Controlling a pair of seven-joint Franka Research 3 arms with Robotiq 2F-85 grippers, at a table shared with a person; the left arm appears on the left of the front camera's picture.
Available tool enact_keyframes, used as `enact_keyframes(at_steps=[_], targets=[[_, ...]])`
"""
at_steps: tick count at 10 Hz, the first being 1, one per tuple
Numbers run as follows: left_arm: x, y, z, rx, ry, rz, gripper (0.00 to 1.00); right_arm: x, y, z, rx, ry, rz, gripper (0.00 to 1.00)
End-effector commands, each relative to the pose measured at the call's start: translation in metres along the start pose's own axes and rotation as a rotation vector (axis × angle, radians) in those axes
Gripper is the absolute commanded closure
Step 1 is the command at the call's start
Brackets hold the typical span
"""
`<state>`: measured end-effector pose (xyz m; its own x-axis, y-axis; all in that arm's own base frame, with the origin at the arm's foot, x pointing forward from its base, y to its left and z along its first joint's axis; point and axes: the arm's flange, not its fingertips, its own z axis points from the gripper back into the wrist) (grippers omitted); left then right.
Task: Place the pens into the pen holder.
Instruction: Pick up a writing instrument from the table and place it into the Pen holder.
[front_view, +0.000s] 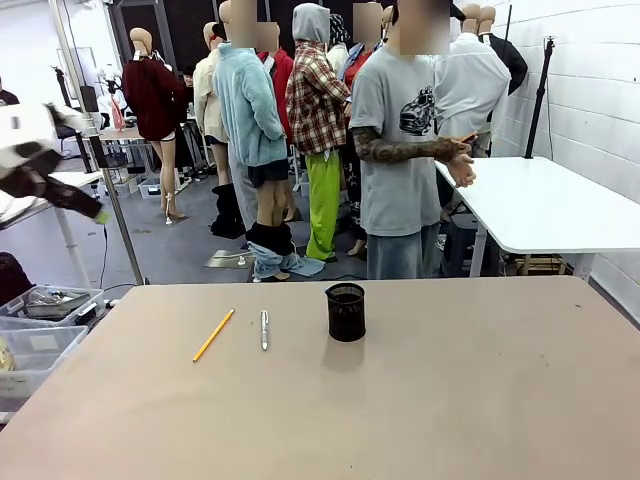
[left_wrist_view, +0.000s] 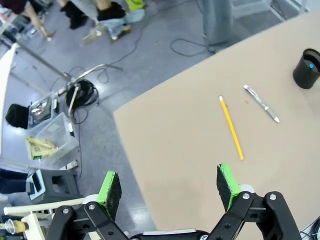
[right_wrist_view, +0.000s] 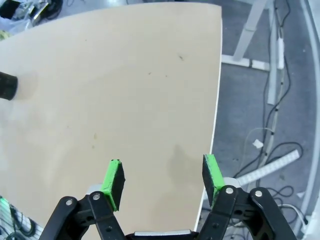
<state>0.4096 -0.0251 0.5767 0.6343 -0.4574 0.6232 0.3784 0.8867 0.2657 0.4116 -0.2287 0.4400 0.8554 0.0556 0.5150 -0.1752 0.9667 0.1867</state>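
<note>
Claw state first: the left claw (left_wrist_view: 168, 187) stands wide with nothing between its green pads (left_wrist_view: 110, 187), hanging over the left edge of the worktop (left_wrist_view: 190, 145). The right claw (right_wrist_view: 162, 177) also stands apart and empty, above the worktop's right edge.

The task item nearest the left claw is the yellow pencil (left_wrist_view: 231, 127). It lies flat ahead of that claw, off to the picture's right in the left wrist view. The silver pen (left_wrist_view: 261, 103) lies just beyond the pencil and apart from it, and the pen holder (left_wrist_view: 306, 68) is farther again.

In the front view both pens lie left of the holder, so the left claw is judged the nearer. The pencil's long axis runs away from the robot and slants rightward toward its far end. The pen's axis runs almost straight away. Which end of either is the tip is too small to tell.

The holder stands upright, mouth up, well apart from the right claw. Judgement: a grasp calls for the pads to be set across the pencil's axis.
</note>
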Motion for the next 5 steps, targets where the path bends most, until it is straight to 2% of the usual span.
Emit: enact_keyframes(at_steps=[1, 2, 3, 5], targets=[[0.036, 0.006, -0.042, -0.065, 0.101, 0.008, 0.00, -0.001, 0.001, -0.003, 0.003, 0.002, 0.018, 0.22], [0.038, -0.006, -0.059, -0.066, 0.140, 0.041, 0.00, -0.001, 0.001, -0.003, 0.003, 0.002, 0.018, 0.22], [0.019, -0.008, -0.031, -0.031, 0.048, -0.018, 0.00, -0.001, 0.001, -0.003, 0.003, 0.002, 0.018, 0.22], [0.019, -0.008, -0.031, -0.031, 0.048, -0.018, 0.00, -0.001, 0.001, -0.003, 0.003, 0.002, 0.018, 0.22]])
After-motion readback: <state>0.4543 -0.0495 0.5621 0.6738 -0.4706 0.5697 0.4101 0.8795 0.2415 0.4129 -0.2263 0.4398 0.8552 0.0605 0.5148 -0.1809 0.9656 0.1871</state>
